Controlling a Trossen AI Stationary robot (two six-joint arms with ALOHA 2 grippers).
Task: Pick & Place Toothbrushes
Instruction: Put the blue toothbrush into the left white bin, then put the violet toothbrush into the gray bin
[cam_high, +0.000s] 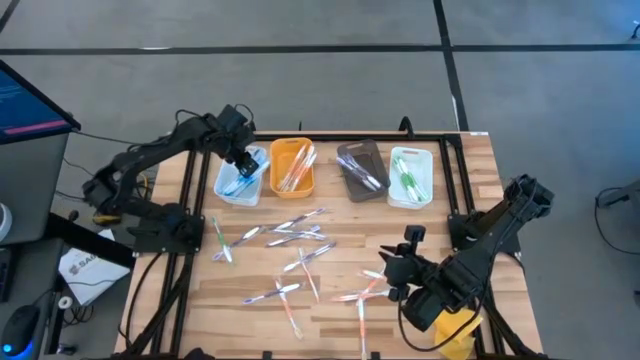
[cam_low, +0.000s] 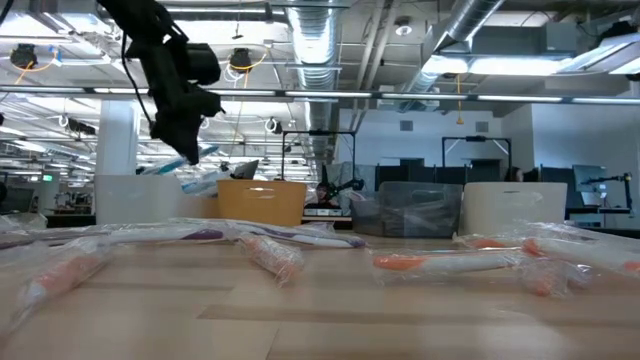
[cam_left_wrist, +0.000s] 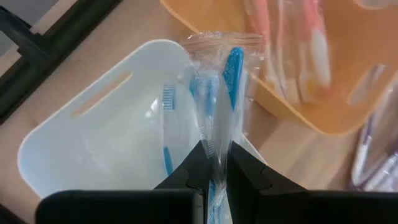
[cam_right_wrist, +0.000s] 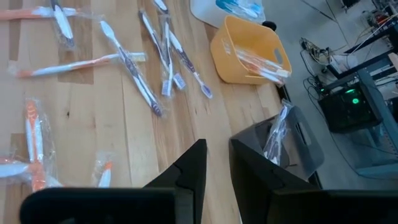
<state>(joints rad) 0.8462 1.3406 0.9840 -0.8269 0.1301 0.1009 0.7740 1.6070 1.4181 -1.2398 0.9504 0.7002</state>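
Four trays sit in a row along the desk's far edge. Loose toothbrushes lie scattered nearer. Left tool above leftmost tray; right tool above the desk right of its middle.

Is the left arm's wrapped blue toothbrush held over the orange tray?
No, the left gripper holds the blue toothbrush over the white tray.
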